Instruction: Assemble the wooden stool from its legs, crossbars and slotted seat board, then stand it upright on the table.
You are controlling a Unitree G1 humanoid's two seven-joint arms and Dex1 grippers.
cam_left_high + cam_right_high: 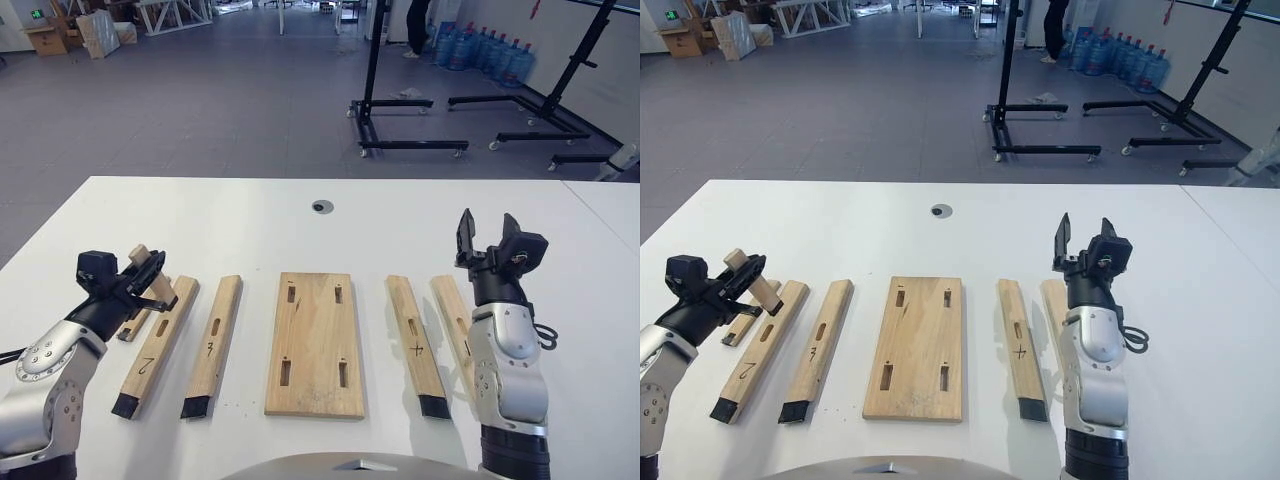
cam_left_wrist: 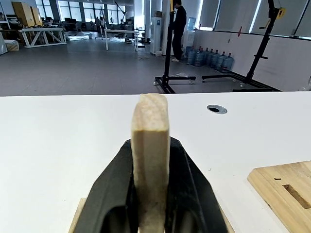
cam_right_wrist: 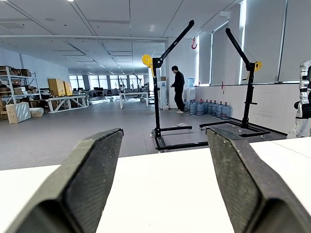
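The left forearm (image 1: 45, 385) and right forearm (image 1: 512, 365) are chunky, rounded silver-grey shells dotted with small dark screws (image 1: 47, 346), and they go black at the wrists. The left end effector (image 1: 158, 280) and right end effector (image 1: 487, 232) are matte black, each with two wedge-shaped fingers (image 3: 82, 184). A thin black cable (image 1: 1136, 340) loops out by the right wrist.

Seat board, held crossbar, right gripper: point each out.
seat board (image 1: 313, 345): left eye view, centre of top face.
crossbar (image 2: 151, 145): left wrist view, narrow end face.
right gripper (image 1: 488, 226): left eye view, midway between fingertips.
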